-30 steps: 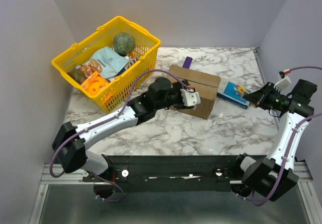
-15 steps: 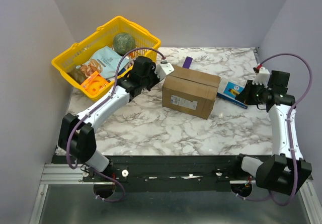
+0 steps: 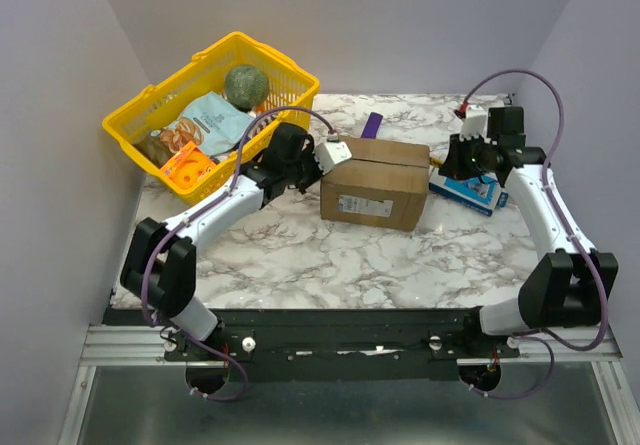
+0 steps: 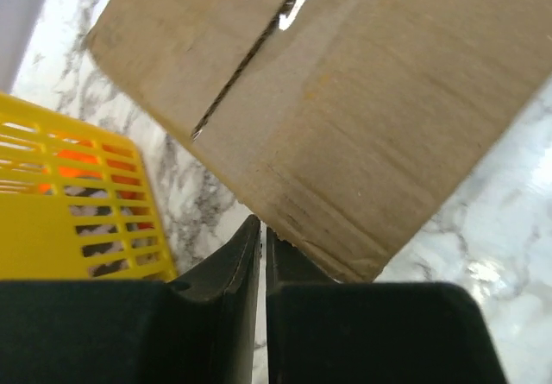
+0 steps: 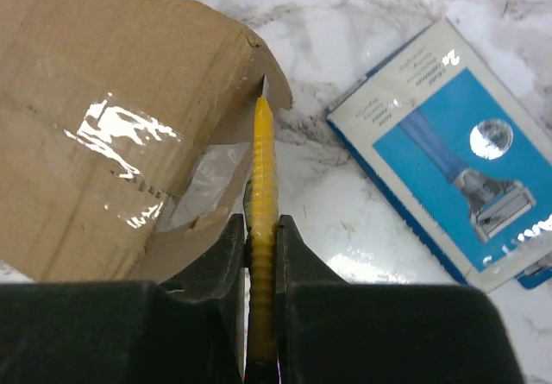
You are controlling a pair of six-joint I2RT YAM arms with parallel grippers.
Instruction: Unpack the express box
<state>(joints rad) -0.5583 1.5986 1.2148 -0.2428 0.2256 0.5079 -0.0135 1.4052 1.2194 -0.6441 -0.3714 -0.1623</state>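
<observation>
The express box is a brown carton lying in the middle of the marble table, label facing front. In the left wrist view its seamed face fills the top. My left gripper is shut and empty, its tips just beside the box's upper left corner. My right gripper is at the box's right end, shut on a yellow ridged cutter. The cutter's tip touches the torn corner flap of the box, beside its shiny tape.
A yellow basket with groceries stands at the back left, close to my left arm, and also shows in the left wrist view. A blue razor package lies right of the box. A slim purple box lies behind the carton.
My right arm swung left from the table's right edge to the box's right end. My left gripper moved from the box's front to its left end, and the box turned slightly.
</observation>
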